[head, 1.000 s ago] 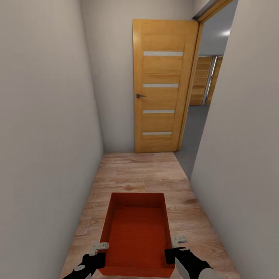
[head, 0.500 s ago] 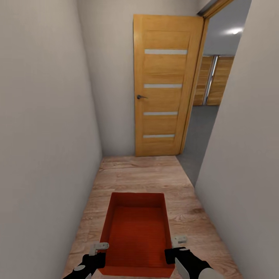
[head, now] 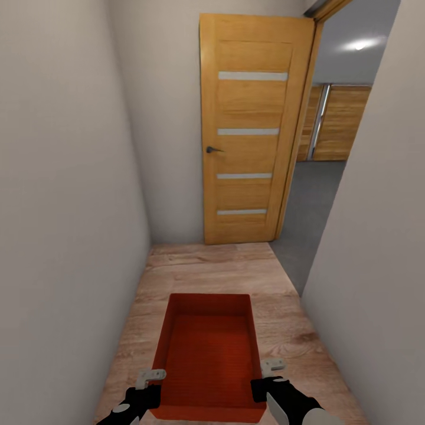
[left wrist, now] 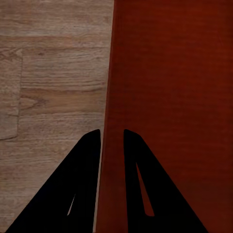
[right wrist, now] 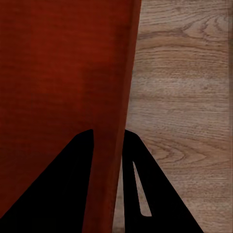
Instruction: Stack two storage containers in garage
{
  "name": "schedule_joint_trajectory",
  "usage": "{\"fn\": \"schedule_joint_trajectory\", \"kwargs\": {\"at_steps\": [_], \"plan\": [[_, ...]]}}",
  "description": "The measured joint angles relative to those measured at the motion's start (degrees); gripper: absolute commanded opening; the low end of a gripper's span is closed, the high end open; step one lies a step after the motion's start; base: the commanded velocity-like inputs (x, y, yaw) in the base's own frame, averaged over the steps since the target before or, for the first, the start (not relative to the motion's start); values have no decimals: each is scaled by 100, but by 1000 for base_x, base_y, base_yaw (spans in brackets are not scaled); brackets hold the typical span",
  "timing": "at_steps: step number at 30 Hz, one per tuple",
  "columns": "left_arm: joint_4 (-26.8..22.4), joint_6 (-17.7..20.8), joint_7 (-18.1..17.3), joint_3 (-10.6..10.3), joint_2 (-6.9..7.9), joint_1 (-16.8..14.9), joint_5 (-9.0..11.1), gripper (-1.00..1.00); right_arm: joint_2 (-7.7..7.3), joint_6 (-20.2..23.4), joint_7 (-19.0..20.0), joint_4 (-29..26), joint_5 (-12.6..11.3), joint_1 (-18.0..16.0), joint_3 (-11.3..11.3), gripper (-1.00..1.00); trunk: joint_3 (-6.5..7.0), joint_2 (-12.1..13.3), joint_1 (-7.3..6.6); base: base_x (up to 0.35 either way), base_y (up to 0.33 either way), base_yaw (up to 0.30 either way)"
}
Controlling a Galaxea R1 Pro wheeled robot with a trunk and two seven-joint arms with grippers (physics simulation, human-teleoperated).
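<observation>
I carry one red-orange storage container [head: 209, 354] low in front of me, held up over the wood plank flooring of a narrow hallway. My left gripper [head: 151, 376] is shut on its left wall, one finger inside and one outside [left wrist: 112, 141]. My right gripper [head: 272, 367] is shut on its right wall [right wrist: 119, 141] the same way. The bin is empty. The second container is out of view. Ahead on the right, through an open doorway, lies the grey concrete floor [head: 310, 206] of the garage.
The orange door [head: 254, 130] with frosted strips stands open against the hallway's end wall. White walls close in at left [head: 65, 206] and right [head: 378, 248]. Orange wooden panels [head: 339, 124] show at the garage's back.
The camera has advanced down the hallway and turned slightly, so the door and doorway look larger and nearer. The container stays in the same place between both grippers.
</observation>
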Motion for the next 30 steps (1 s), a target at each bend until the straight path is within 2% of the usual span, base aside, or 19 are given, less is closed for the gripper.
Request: {"fn": "schedule_joint_trajectory", "kwargs": {"at_steps": [21, 30], "plan": [[0, 0, 0, -6, 1, 1, 1, -100, 0, -1, 2, -7, 5, 8, -9, -100, 0, 0, 0, 340, 0, -14], [4, 0, 0, -7, 0, 1, 2, -100, 0, 2, -1, -5, 2, 8, -5, -100, -7, 0, 0, 340, 40, -126]]}}
